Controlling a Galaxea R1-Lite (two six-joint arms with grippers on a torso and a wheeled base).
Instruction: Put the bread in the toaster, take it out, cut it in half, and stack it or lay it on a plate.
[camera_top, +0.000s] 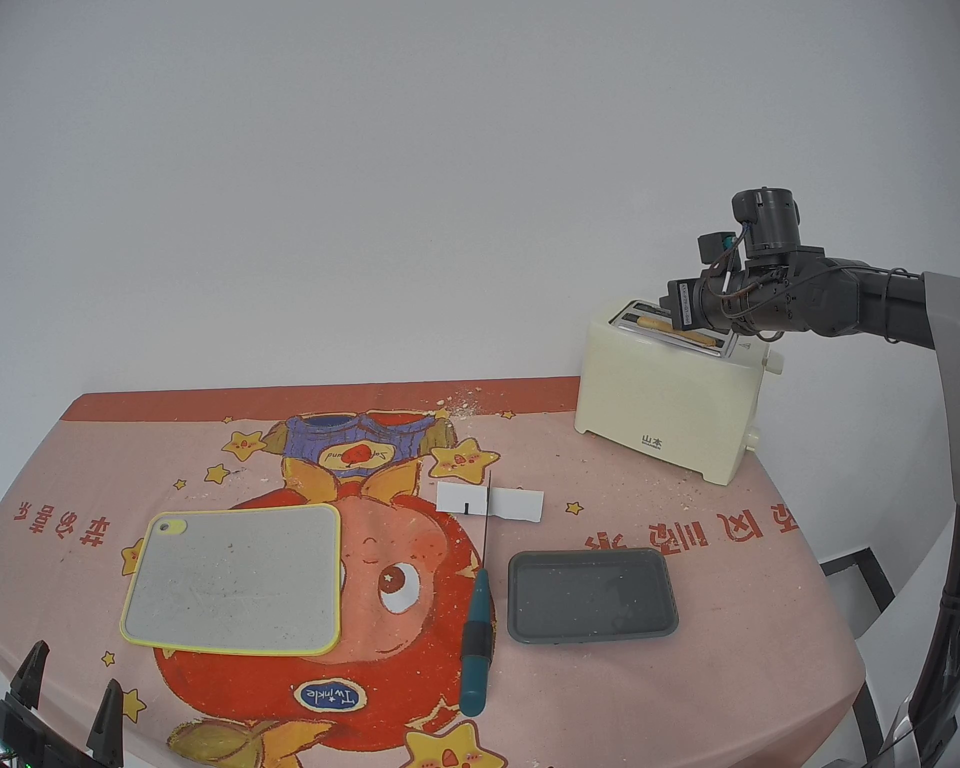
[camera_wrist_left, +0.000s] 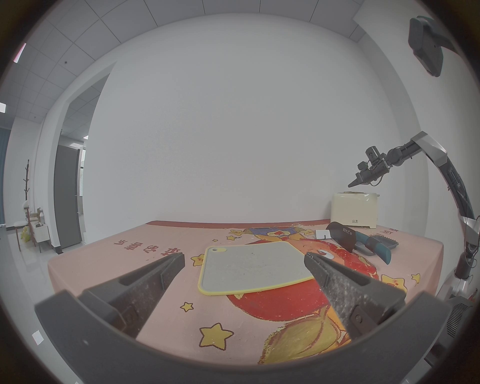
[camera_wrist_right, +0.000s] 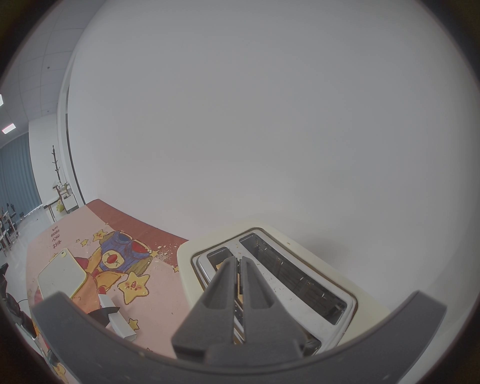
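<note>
A plain white wall (camera_top: 400, 180) stood behind the bench (camera_top: 760, 610). The bench was covered by one pink cloth with a red far border, printed with a large cartoon apple figure and scattered yellow stars. Crumbs lay on the cloth near the far edge. In the left wrist view a tiled ceiling and a dark doorway showed off to the robot's left.

At the near left corner the left gripper (camera_top: 75, 668) hung over the bench edge with its jaws wide apart and nothing between them. Just beyond it lay one grey cutting board (camera_top: 235, 580) with a yellow rim, flat on the cloth. Near the middle was one knife (camera_top: 478, 650) with a teal handle pointing toward the robot. Its blade stood on edge and ran through one small white card (camera_top: 512, 503). Just right of the handle sat one dark grey rectangular plate (camera_top: 592, 595).

At the far right stood one cream toaster (camera_top: 665, 405) with two slots. One slice of bread (camera_top: 655, 324) sat down in the slot nearer the robot, its tan top edge showing. The right gripper (camera_top: 676, 308) was over that slot, jaws drawn together with only a sliver of gap, tips a little above the slot's mouth.
</note>
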